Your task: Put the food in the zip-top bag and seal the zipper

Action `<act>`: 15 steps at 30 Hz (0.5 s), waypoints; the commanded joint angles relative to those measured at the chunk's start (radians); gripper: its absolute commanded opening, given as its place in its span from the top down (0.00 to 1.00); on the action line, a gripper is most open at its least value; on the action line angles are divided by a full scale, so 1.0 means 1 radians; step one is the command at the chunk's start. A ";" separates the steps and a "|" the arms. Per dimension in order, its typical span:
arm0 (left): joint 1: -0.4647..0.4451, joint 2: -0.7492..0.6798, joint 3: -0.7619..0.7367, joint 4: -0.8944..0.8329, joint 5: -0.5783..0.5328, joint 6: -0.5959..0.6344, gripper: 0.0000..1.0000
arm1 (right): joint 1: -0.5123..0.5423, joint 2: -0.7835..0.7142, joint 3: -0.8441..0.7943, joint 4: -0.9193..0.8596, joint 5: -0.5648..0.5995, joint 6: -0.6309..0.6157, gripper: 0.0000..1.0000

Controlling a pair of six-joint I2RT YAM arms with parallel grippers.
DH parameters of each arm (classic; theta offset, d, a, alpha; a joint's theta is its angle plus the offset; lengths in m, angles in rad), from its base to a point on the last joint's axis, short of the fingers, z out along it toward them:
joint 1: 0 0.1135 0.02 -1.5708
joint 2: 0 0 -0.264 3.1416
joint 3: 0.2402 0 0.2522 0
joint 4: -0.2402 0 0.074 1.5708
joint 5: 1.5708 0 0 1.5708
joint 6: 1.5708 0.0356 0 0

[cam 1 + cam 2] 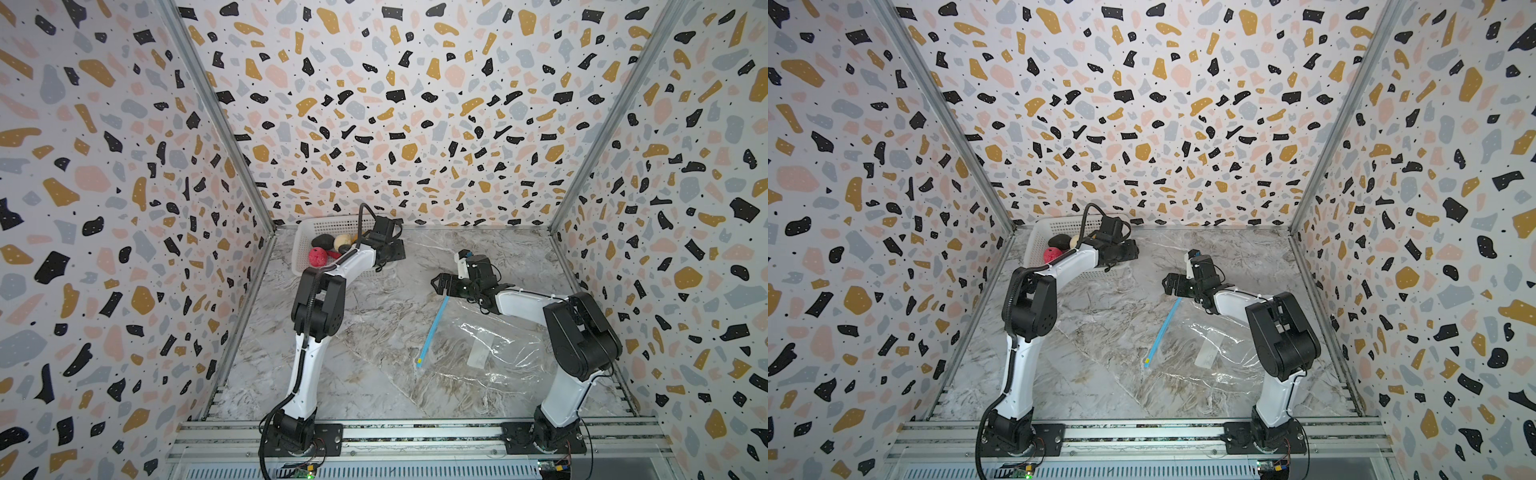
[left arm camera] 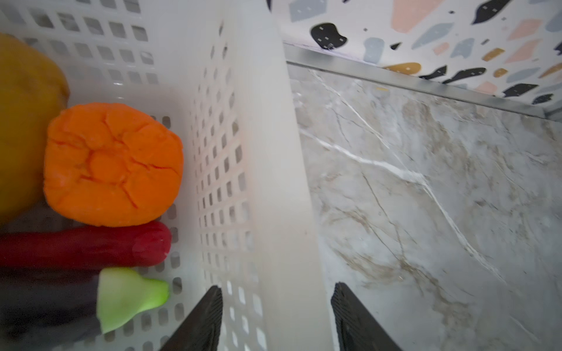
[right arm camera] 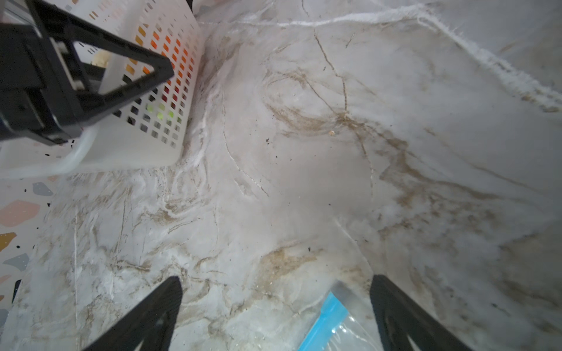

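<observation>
The label (image 1: 482, 353) on the zip-top bag (image 1: 523, 332) cannot be read. The zipper (image 1: 434, 328) is stretched away from the wide-spread right gripper (image 3: 276, 282), yellow tip farthest. The wall of the basket (image 2: 289, 182) is straddled by the part-spread left gripper (image 2: 278, 287).

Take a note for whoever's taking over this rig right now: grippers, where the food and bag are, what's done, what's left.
Left gripper: open, jaws astride the basket wall, not clamped that I can see.
Right gripper: open, above one end of the zipper.
Food: all that shows lies in the basket.
Bag: flat on the table, nothing visible inside.
Done: nothing bagged.
To do: load food, seal zipper.
</observation>
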 commanded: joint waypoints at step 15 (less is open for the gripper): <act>0.175 -0.226 -0.112 -0.037 -0.071 0.056 0.22 | 0.059 0.054 0.163 0.089 -0.160 0.162 0.01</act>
